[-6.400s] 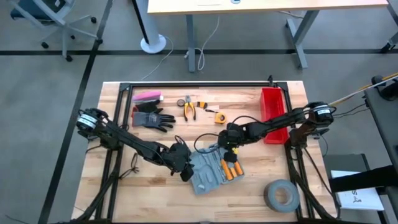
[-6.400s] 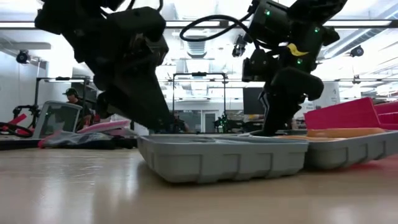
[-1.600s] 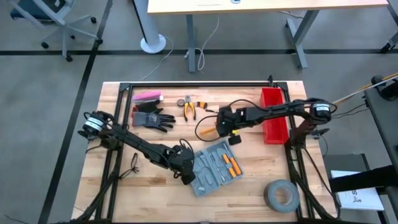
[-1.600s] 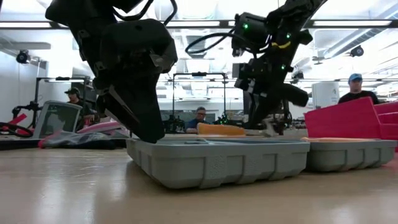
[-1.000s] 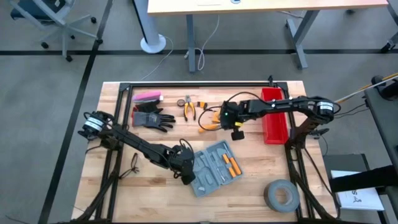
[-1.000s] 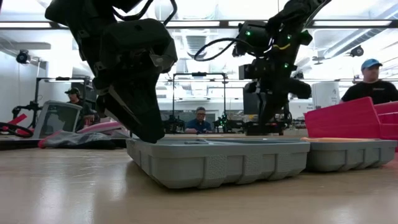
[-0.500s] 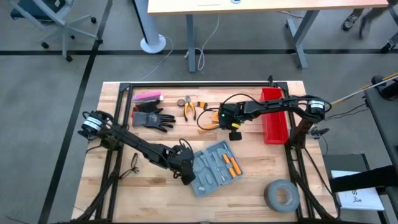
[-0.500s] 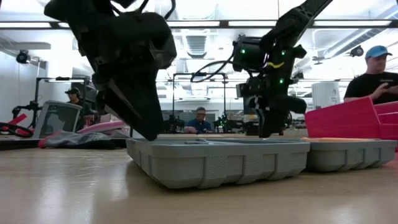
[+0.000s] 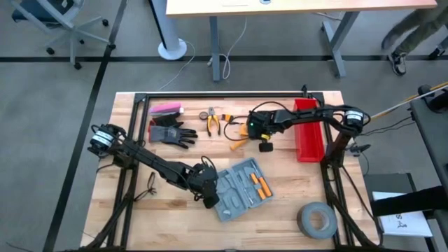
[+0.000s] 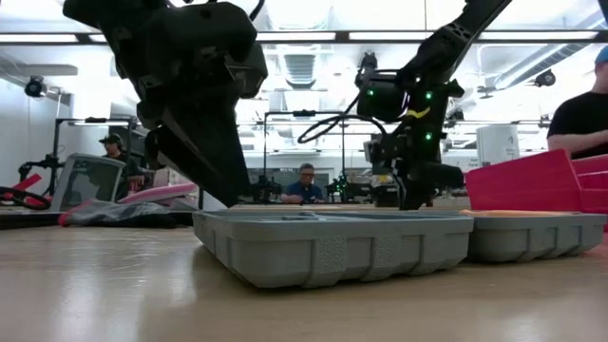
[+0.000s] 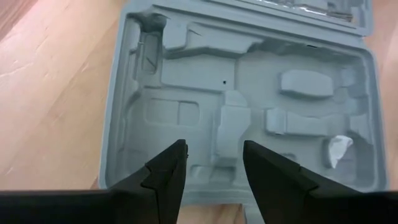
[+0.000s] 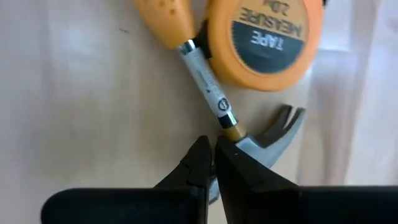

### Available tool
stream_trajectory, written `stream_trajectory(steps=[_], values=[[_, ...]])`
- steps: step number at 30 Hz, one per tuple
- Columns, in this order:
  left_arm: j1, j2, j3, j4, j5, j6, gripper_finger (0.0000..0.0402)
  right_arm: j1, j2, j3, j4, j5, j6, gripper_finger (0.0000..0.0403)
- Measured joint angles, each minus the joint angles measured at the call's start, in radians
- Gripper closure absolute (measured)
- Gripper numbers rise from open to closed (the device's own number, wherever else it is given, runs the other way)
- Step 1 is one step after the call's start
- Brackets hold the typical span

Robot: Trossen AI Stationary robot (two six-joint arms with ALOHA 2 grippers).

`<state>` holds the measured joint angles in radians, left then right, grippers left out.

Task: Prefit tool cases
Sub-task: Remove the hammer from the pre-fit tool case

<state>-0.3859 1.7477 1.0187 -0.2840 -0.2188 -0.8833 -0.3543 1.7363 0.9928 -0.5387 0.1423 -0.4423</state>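
— Where's the case (image 9: 241,187)?

— Open on the table's near middle. My left gripper (image 9: 210,194) sits at its 9 o'clock edge, fingers (image 11: 166,169) parted, holding nothing, over the empty moulded half.

— And the right?

— My right gripper (image 9: 260,138) is well apart, at the case's 12 o'clock, pinched shut just above a hammer (image 12: 217,102) beside the tape measure (image 12: 266,38).

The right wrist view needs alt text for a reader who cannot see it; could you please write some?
The right gripper, its dark fingers shut together, hangs just over the steel head of a small claw hammer lying on the wooden table. The hammer's orange handle runs away from the gripper, beside an orange tape measure labelled "TAPE MEASURE".
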Motion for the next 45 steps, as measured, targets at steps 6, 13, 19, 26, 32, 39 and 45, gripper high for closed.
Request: stream_trajectory(steps=[6, 13, 19, 26, 32, 39, 45], values=[[0.0, 0.0, 0.0, -0.001, -0.001, 0.001, 0.0237, -0.045, 0.0, 0.0, 0.055, 0.113, -0.05, 0.0395], [-0.002, 0.0, 0.0, -0.001, -0.002, -0.001, 0.0237, -0.045, -0.027, 0.0, 0.101, 0.142, -0.032, 0.0395], [-0.006, 0.0, 0.0, -0.001, -0.002, -0.008, 0.0237, -0.041, -0.074, 0.002, -0.06, -0.077, 0.043, 0.0395], [-0.006, 0.0, 0.0, -0.001, -0.003, -0.001, 0.0237, -0.042, -0.048, -0.001, -0.074, -0.066, 0.052, 0.0395], [-0.007, 0.0, 0.0, -0.001, -0.003, -0.003, 0.0237, -0.06, -0.001, -0.002, -0.068, 0.0, 0.058, 0.04], [-0.009, 0.0, 0.0, -0.001, -0.001, -0.009, 0.0237, -0.083, 0.038, -0.002, 0.011, 0.123, 0.059, 0.0403], [-0.011, 0.0, 0.0, -0.001, 0.0, -0.016, 0.0237, -0.111, 0.041, -0.002, 0.088, 0.187, 0.019, 0.0403]])
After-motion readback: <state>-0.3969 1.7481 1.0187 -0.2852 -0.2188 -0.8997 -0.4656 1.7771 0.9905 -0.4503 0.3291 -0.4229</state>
